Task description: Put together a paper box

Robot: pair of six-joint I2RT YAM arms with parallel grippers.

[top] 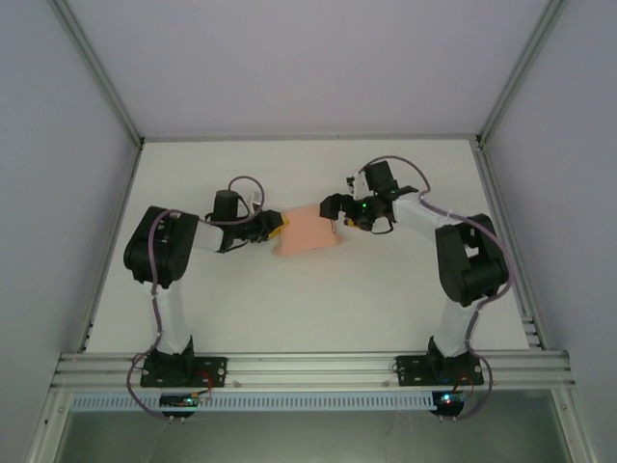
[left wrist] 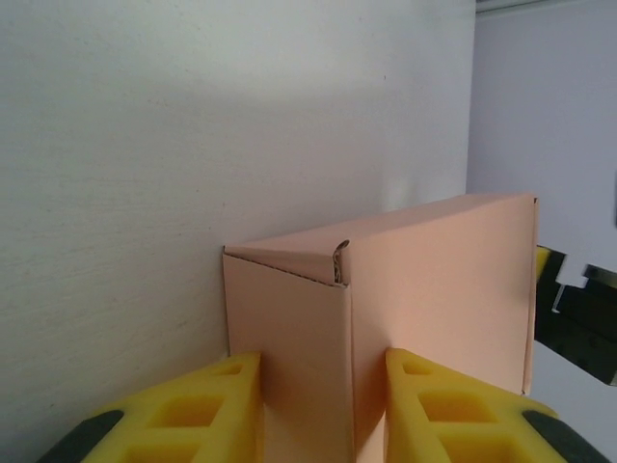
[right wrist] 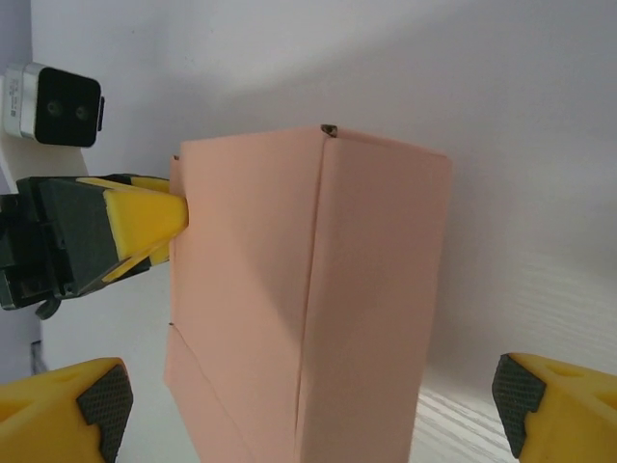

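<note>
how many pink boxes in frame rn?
1. The paper box is at the middle of the table, between the arms. The left gripper is clamped on its left end, and the right gripper is open around its right end.

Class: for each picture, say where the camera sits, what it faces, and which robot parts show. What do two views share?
Top: above and behind the robot, looking down on the table; left gripper and right gripper flank the box.
Left wrist: faces the box's end; its own yellow fingers clamp it.
Right wrist: faces the box's opposite side; own fingers spread wide.
Shared: both wrist views see the box.
</note>
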